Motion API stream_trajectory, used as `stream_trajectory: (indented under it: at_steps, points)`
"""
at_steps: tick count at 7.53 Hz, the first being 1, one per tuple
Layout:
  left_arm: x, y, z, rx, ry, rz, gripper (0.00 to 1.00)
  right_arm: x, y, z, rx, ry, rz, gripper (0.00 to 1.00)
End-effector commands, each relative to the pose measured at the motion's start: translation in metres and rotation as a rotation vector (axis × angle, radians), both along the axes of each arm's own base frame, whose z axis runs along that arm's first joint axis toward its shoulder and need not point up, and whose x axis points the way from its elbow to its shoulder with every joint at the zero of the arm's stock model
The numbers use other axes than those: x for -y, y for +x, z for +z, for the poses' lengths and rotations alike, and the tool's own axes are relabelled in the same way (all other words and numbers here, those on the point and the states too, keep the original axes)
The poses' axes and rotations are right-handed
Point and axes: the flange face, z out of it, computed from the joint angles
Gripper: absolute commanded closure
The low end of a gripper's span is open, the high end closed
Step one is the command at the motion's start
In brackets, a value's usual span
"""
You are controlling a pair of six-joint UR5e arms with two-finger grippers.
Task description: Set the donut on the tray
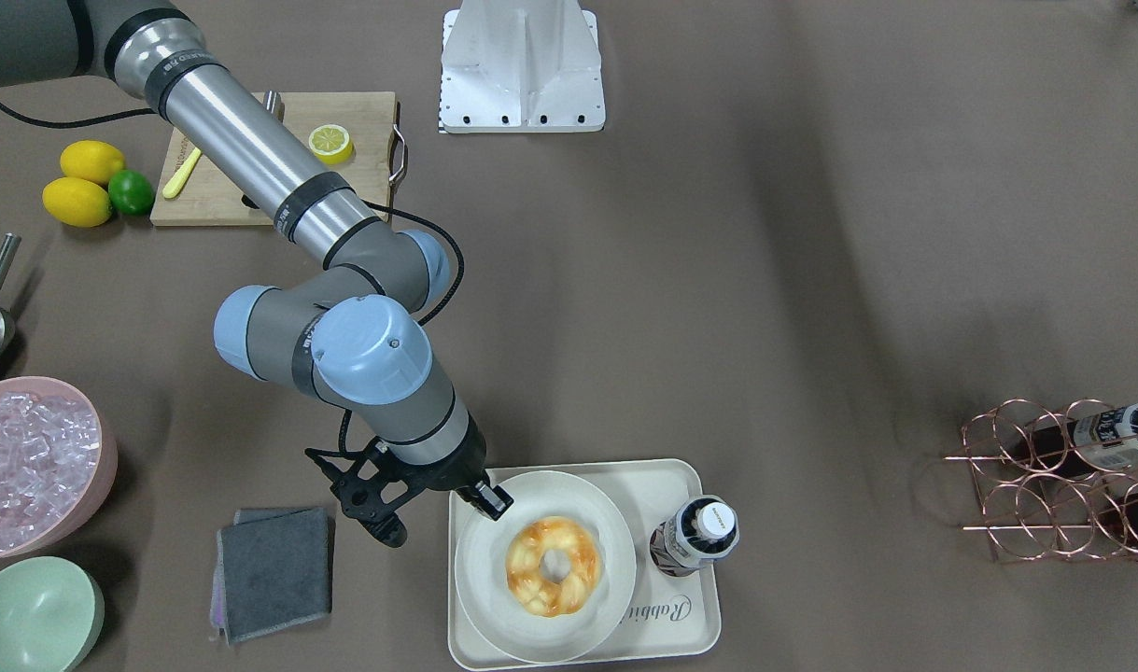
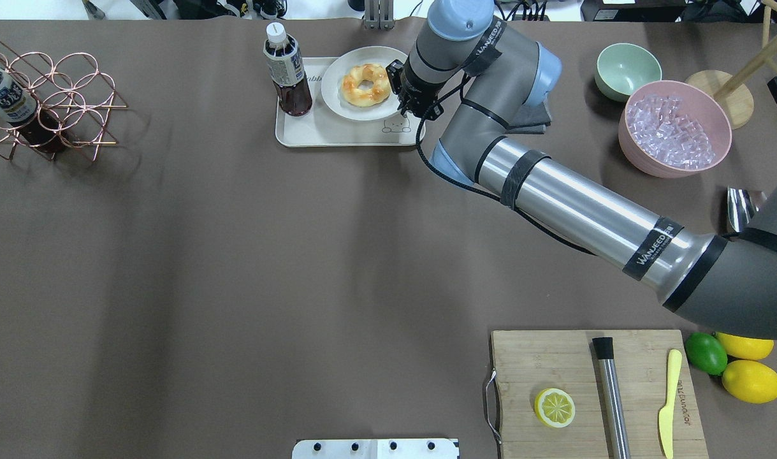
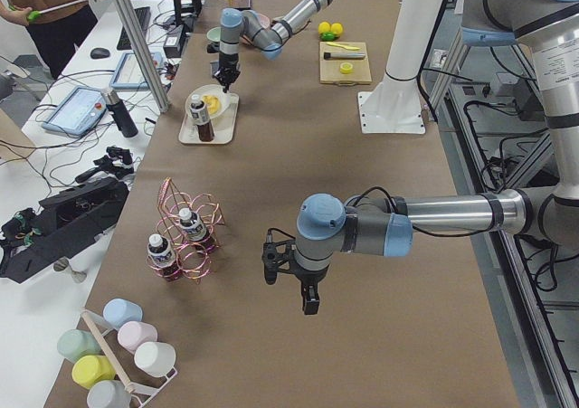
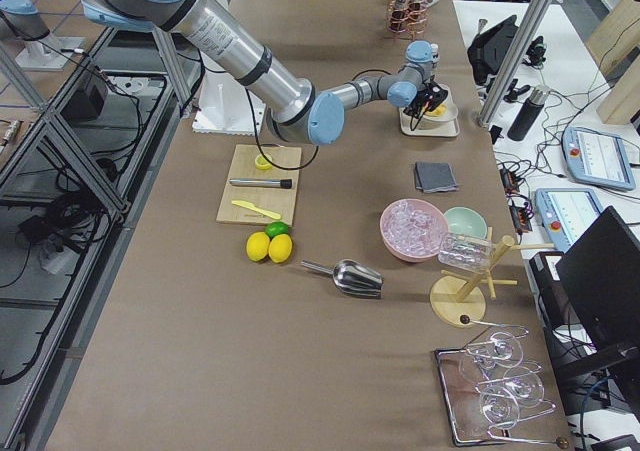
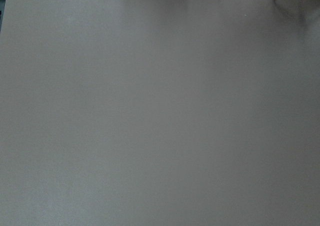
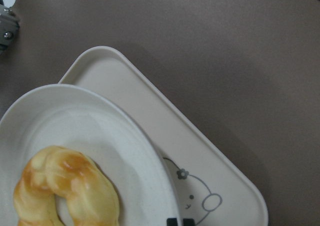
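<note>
The donut point(image 1: 531, 560) lies on a round off-white plate point(image 1: 550, 495) that stands on the cream-white rabbit tray point(image 1: 662, 616). It also shows in the overhead view point(image 2: 351, 86) and the right wrist view point(image 6: 75, 186). My right gripper point(image 1: 491, 501) holds the plate's edge beside the donut, apart from it; its fingertips point(image 6: 173, 221) look shut on the rim. The tray's rabbit drawing lies under it in the right wrist view point(image 6: 150, 116). My left gripper point(image 3: 308, 301) hangs over bare table far from the tray; I cannot tell whether it is open or shut.
A dark drink bottle point(image 1: 695, 537) stands on the tray next to the plate. A grey cloth point(image 1: 274, 569), a pink bowl of ice point(image 1: 27, 467) and a green bowl point(image 1: 27, 616) lie on the right arm's side. A copper bottle rack point(image 1: 1063, 476) stands on the other side.
</note>
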Motion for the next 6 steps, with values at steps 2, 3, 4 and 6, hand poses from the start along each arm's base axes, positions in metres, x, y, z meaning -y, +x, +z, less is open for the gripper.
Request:
stream_trajectory:
  at_steps: [2,3,4,6]
  points:
    - [-0.002,-0.001,-0.001,0.0,0.001,-0.002,0.02,-0.008,-0.02,-0.013,0.025,-0.009,0.026,0.88]
    - [-0.002,-0.001,-0.001,0.0,0.001,-0.002,0.02,-0.009,-0.021,-0.013,0.024,-0.006,0.021,0.59]
    - [-0.006,-0.001,0.002,0.0,-0.008,-0.002,0.02,-0.011,-0.024,-0.011,0.022,-0.006,0.017,0.56]
    - [-0.007,-0.001,0.0,0.0,-0.004,-0.002,0.02,-0.006,-0.01,-0.024,0.044,0.003,0.015,0.49]
